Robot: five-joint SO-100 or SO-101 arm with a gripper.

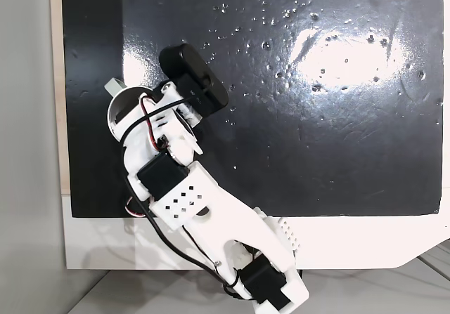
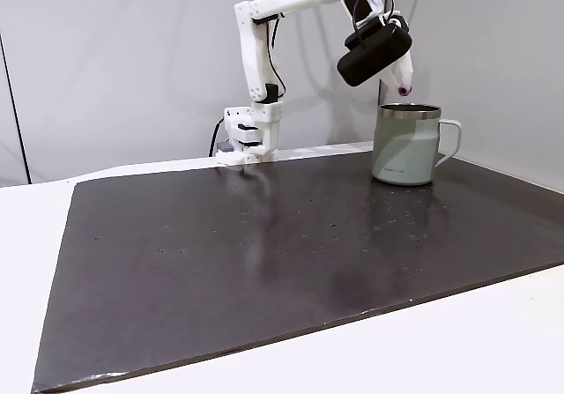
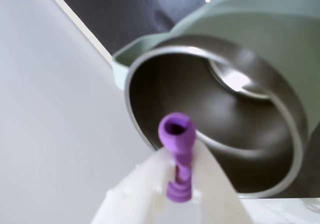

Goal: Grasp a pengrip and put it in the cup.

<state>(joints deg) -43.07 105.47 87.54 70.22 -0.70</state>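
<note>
In the wrist view, the white plastic end effector (image 3: 179, 184) is seen rising from the lower edge, its two fingers pressed together on the small purple ribbed rubber pengrip (image 3: 176, 149), which is held by its lower part with its open end pointing toward the camera. To the right and behind it lies the round pale grey-green cup with the shiny steel inside (image 3: 280, 114), its mouth wide open and nothing seen within. The pengrip appears over the near-left part of the rim rather than over the middle of the opening.

In a fixed view from the side, the pengrip (image 2: 403, 88) is shown hanging just above the cup (image 2: 405, 152), near the rim's middle, with the handle turned to the right and the cup standing at the far right of the dark counter (image 2: 264, 262).

The step in hand is judged to be the release. It would best be done once the tip has been carried a little further over the centre of the opening and lowered closer to the rim, since a light rubbery piece could bounce off the steel edge. The fingers should then be parted smoothly, without a sideways flick.
</note>
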